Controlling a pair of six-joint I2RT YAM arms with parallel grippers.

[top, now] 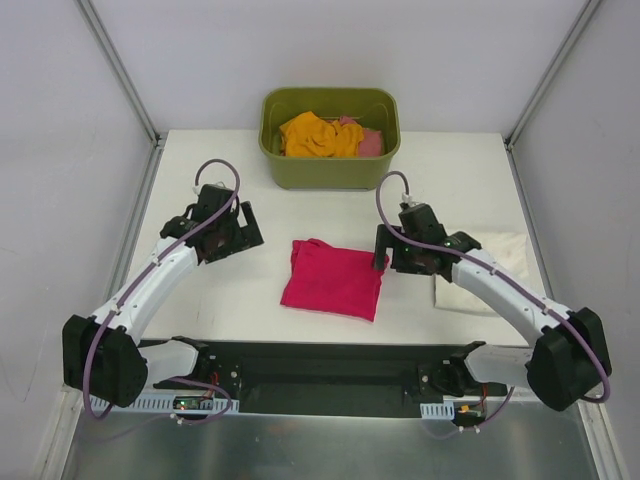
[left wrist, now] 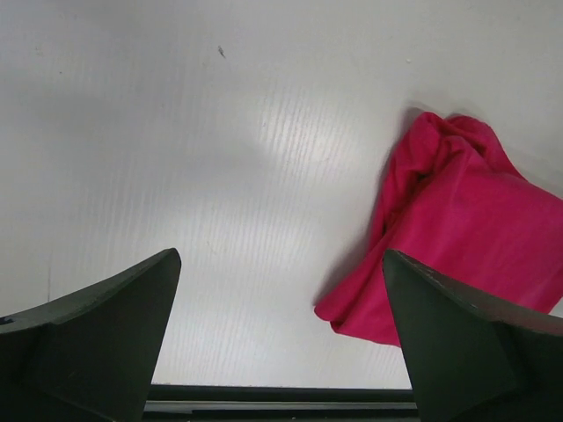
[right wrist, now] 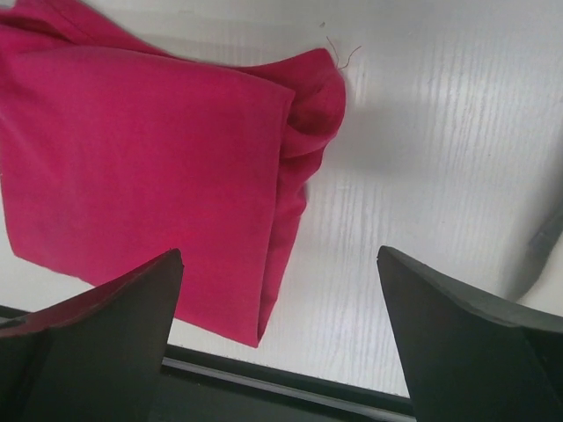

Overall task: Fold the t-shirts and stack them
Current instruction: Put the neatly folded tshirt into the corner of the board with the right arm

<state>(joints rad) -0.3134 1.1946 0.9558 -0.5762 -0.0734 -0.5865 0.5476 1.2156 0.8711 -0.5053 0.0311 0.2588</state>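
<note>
Left claw (left wrist: 281, 264) and right claw (right wrist: 280, 259) are both gaping wide, gripping nothing.
The left one is hovering over bare desk (top: 200, 180), the right one hanging at the right edge of the folded crimson-pink t-shirt (top: 333, 280) lying between them. A cream-white t-shirt (top: 512, 246) is lying farther right, while the orange t-shirt (top: 318, 135) and salmon-pink t-shirt (top: 371, 142) are sitting in the far olive tub (top: 330, 174).

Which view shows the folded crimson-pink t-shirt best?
Top external: the whole crimson-pink t-shirt is in frame, its outline clear. Left wrist catches only one end; right wrist shows it close but cropped.
</note>
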